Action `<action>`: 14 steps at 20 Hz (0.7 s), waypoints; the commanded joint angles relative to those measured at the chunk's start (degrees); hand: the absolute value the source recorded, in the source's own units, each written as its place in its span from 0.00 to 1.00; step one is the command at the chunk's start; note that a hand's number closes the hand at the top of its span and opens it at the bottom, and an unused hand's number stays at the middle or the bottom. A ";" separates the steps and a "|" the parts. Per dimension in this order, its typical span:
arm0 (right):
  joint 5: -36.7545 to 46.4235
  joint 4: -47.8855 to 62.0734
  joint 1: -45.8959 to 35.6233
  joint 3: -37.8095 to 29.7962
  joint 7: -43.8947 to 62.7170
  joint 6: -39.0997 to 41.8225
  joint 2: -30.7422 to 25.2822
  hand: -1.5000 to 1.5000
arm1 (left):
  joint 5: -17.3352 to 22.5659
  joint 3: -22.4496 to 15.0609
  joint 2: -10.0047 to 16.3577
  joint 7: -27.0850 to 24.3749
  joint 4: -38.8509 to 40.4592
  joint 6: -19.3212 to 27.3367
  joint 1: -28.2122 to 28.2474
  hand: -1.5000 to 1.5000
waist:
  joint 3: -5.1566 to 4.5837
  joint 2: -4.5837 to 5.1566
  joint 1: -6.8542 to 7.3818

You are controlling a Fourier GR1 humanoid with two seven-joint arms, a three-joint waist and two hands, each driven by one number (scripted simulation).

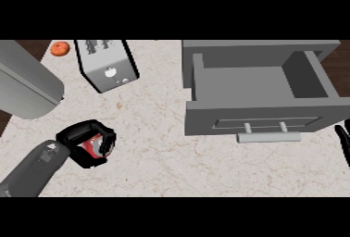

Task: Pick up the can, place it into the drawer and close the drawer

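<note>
Two hands: left hand curled round can, well left of open drawer; right hand fingers straight, just right of drawer.

Red can, grey drawer

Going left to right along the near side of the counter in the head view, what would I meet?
The left hand curled round the can → the open drawer → the right hand at the edge.
</note>
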 commanded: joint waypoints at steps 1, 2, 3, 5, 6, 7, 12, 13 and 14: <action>-1.42 -0.75 2.37 -1.14 -1.58 1.25 0.13 0.00 | 5.60 4.24 -1.40 -4.97 3.81 -6.97 1.52 1.00 | -0.13 0.10 0.20; -2.05 0.25 -1.59 -2.80 0.42 -0.36 -0.85 0.00 | 9.69 7.88 -4.69 -0.25 3.48 -0.16 4.49 1.00 | -0.08 -0.07 2.01; -0.52 -1.16 1.48 -1.93 0.12 -0.44 -0.08 0.00 | 13.70 12.64 -5.64 3.82 4.94 5.44 4.53 1.00 | -0.04 -0.39 2.27; -0.12 -0.76 1.56 -2.25 -0.47 -0.94 0.25 0.00 | 19.97 21.00 -5.14 7.66 8.44 15.15 4.37 1.00 | -0.03 -0.31 3.78; -1.10 -0.21 1.96 -3.21 -0.06 -0.52 -0.29 0.00 | 22.47 24.34 -5.49 7.74 9.31 20.43 5.70 1.00 | -0.03 -0.34 4.87; -0.42 -1.46 3.09 -1.61 -0.29 -0.17 0.46 0.00 | 24.55 26.40 -7.96 9.89 9.45 24.39 4.94 1.00 | -0.03 -0.51 3.57; -0.92 -2.18 2.03 -1.96 1.17 -0.29 0.24 0.00 | 26.38 27.41 -14.53 16.05 -0.93 37.39 2.55 1.00 | 0.08 -0.75 2.64; -4.17 -1.86 0.98 -5.00 1.94 0.11 -0.99 0.00 | 26.57 27.30 -14.14 18.96 -3.90 38.36 1.91 1.00 | 0.07 -0.67 2.34; -2.49 -2.33 6.82 -4.01 -2.28 2.97 0.03 0.00 | 25.89 25.21 -15.09 18.47 -9.78 37.76 8.39 1.00 | 0.07 -0.75 2.31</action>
